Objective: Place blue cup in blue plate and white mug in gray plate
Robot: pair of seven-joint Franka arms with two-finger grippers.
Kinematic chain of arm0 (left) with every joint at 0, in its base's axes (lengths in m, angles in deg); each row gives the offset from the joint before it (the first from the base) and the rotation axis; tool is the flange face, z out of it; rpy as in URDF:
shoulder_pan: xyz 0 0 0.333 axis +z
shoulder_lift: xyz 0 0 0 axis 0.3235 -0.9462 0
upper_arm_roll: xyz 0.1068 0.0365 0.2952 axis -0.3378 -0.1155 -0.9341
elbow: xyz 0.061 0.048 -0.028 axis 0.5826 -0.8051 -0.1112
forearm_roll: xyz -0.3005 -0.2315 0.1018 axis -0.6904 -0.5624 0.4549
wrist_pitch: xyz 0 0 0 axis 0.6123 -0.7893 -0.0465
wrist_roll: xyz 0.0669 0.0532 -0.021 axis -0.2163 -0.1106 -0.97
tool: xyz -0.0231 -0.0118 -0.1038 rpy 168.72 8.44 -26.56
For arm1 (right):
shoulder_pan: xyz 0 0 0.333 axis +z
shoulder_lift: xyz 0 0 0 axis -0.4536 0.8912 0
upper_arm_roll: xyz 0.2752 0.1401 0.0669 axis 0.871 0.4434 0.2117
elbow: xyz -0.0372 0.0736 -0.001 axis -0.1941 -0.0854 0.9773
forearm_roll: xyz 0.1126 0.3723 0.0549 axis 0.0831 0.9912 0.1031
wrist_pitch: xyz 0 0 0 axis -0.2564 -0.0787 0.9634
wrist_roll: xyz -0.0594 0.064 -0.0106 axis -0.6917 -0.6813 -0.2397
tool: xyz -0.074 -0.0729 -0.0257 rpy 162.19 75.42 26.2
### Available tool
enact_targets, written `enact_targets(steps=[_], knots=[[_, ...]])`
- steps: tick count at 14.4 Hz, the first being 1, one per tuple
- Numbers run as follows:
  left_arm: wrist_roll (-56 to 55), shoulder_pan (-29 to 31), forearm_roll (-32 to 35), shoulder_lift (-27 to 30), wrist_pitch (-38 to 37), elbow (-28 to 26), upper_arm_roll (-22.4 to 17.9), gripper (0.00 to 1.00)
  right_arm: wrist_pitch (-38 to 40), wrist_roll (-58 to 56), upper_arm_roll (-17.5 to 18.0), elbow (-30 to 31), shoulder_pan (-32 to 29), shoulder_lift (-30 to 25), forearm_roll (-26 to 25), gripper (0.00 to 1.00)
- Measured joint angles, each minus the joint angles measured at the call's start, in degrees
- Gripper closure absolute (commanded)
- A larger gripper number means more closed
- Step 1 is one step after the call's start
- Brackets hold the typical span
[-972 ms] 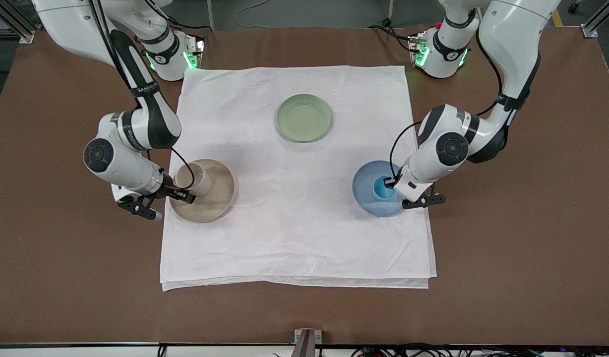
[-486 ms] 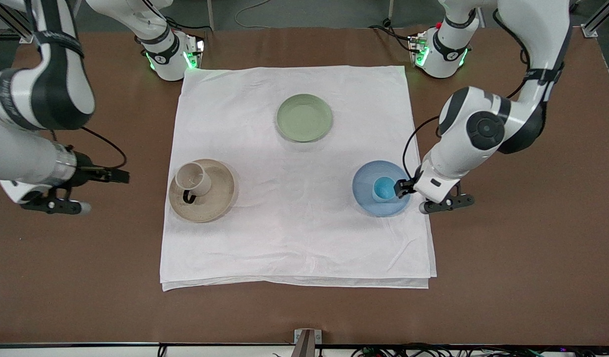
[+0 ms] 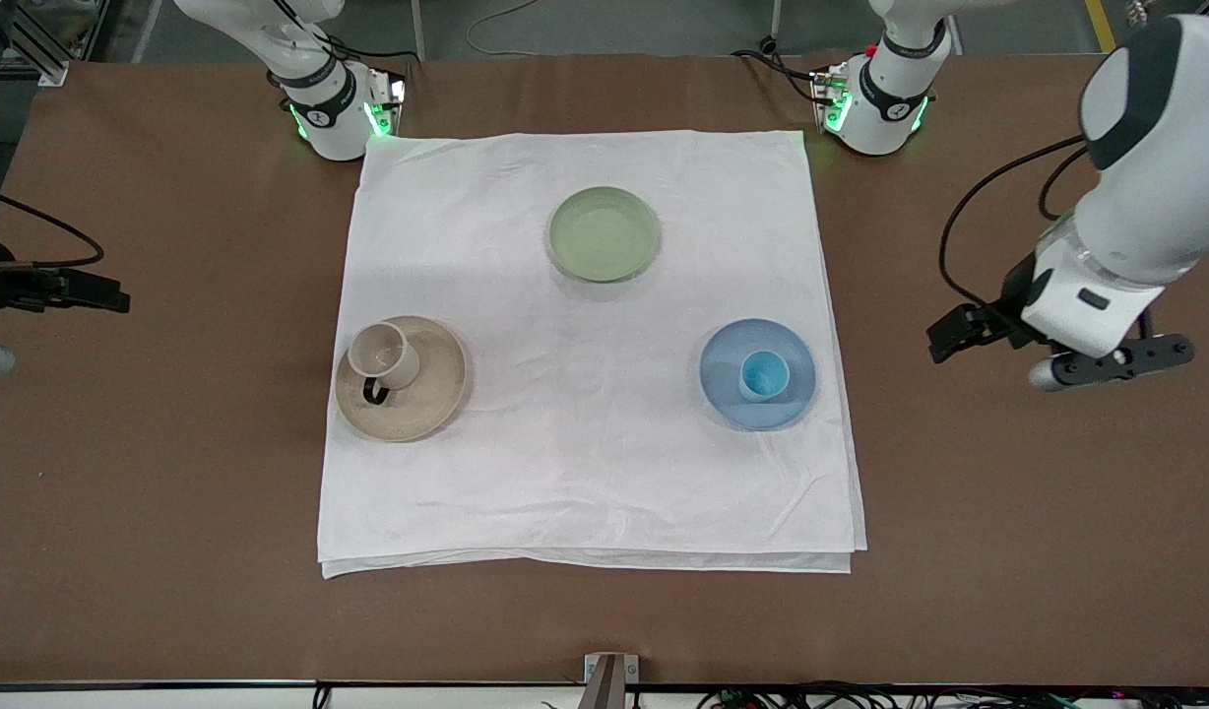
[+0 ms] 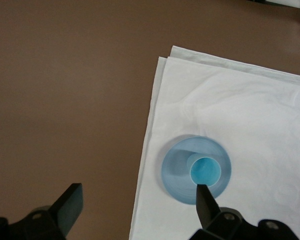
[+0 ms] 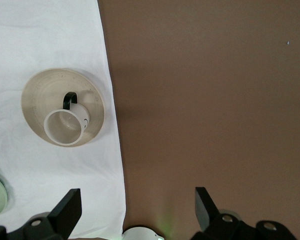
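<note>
Now the blue cup (image 3: 763,375) stands upright in the blue plate (image 3: 728,394), a bit off centre toward the front camera, on the white cloth (image 3: 585,473) at the left arm's end of the table. White mug (image 3: 382,356) sits upright in the gray plate (image 3: 427,404), dark handle pointing toward the front camera, at the right arm's end of the cloth. Green plate (image 3: 604,233) lies farther from the front camera, between the two, with nothing in it. Left gripper (image 4: 137,205) is up over bare brown table (image 3: 1008,512) off the cloth edge, fingers spread wide, holding nothing. Right gripper (image 5: 135,207) hangs over bare table past the cloth at its own end, fingers likewise spread and unloaded. Neither claw touches any dish
</note>
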Motion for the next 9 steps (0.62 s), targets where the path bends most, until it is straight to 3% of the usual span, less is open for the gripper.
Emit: enact_targets(steps=[5, 7, 9], knots=[[6.7, 3.2, 0.0, 4.0, -4.1, 1.2, 1.4, 0.0, 2.2, 0.0, 0.6, 0.0, 0.0, -1.1, 0.1, 0.0], [9.9, 3.2, 0.0, 5.6, -6.5, 1.2, 0.8, 0.0, -0.7, 0.0, 0.7, 4.6, 0.0, -5.1, 0.1, 0.0], [12.6, 1.9, 0.0, 7.0, -10.0, 1.2, -2.2, 0.0, -5.6, 0.0, 0.7, 13.3, 0.0, -11.9, 0.1, 0.0]])
